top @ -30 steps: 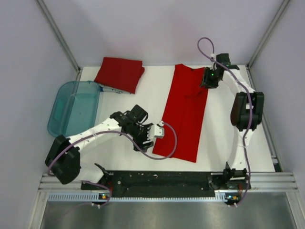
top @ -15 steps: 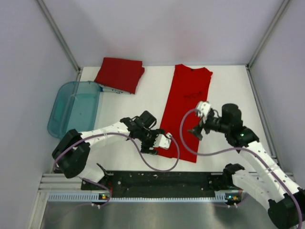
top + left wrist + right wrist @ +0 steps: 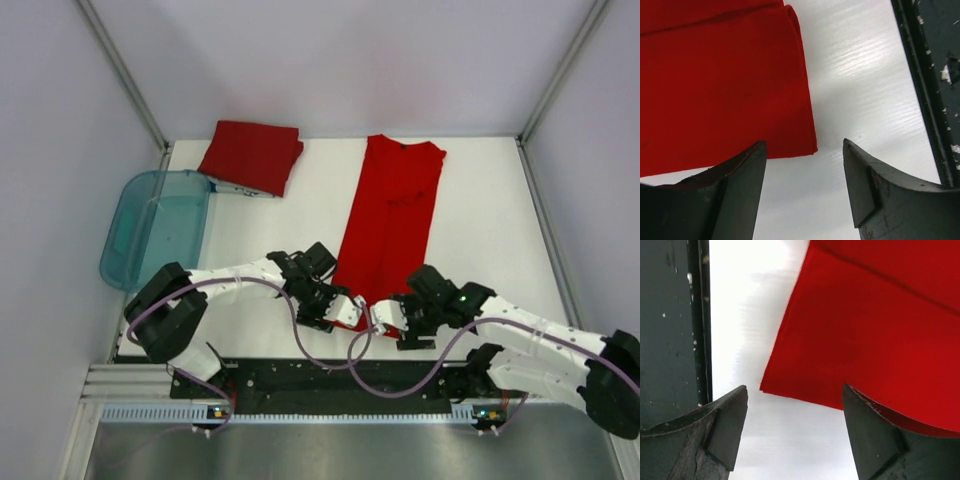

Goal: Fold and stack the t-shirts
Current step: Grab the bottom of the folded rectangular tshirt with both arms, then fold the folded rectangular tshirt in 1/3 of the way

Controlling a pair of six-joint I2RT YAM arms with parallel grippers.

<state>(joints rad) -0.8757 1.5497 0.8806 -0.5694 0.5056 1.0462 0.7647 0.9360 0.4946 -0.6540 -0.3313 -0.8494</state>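
Observation:
A long red t-shirt, folded into a narrow strip, lies on the white table from the back edge toward the front. A second red t-shirt lies folded at the back left. My left gripper is open and empty at the strip's near left corner; in the left wrist view the shirt corner sits just ahead of the gripper. My right gripper is open and empty at the near right corner; the right wrist view shows that corner ahead of the gripper. Both arms hide the near hem in the top view.
A translucent teal tub stands at the left edge of the table. The black base rail runs along the front, just on the near side of both grippers; it also shows in the left wrist view and the right wrist view.
My right arm has swung from the shirt's collar at the back right down to its near hem. My left gripper has moved forward and right to the near left corner.

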